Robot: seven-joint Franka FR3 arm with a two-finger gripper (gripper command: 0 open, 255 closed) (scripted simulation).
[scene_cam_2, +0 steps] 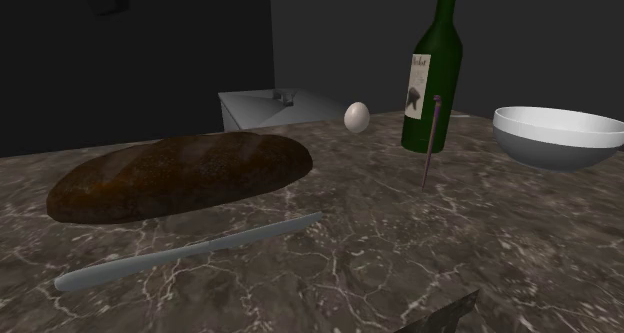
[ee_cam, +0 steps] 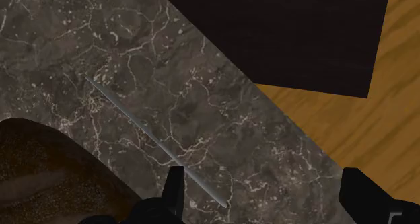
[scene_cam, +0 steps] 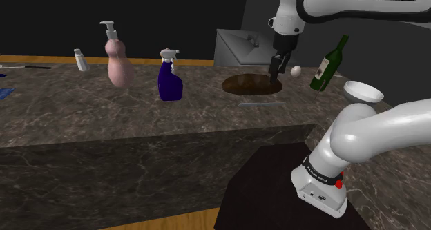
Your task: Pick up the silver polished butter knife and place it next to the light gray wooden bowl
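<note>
knife not yet lifted, open gripper waiting above it

from the shoulder view's left, the dark marble counter (scene_cam: 138, 128) carries a small white bottle (scene_cam: 81, 59), a pink pump bottle (scene_cam: 119, 64) and a blue spray bottle (scene_cam: 169, 82), none of them part of the job. next comes a brown bread loaf (scene_cam: 252, 83). just in front of it, toward the counter's near edge, the butter knife (scene_cam: 262, 103) lies flat on the stone as a thin grey strip. the gripper (scene_cam: 275, 68) hangs above the loaf's right end, clear of loaf and knife alike. in the wrist view its black fingers (ee_cam: 173, 189) stand wide apart. the hand is released and empty, and one end of the knife lies in the gap close to one finger, untouched. further right are an egg (scene_cam: 295, 71), a green wine bottle (scene_cam: 329, 64) and last the pale grey bowl (scene_cam: 362, 94), well apart from the knife.

judged from this, no part of the task is done. the whole sequence remains: descend, close on the knife, lift it, carry it rightward and set it down beside the bowl. a blade this thin and flat on stone will likely be awkward to grip.
</note>
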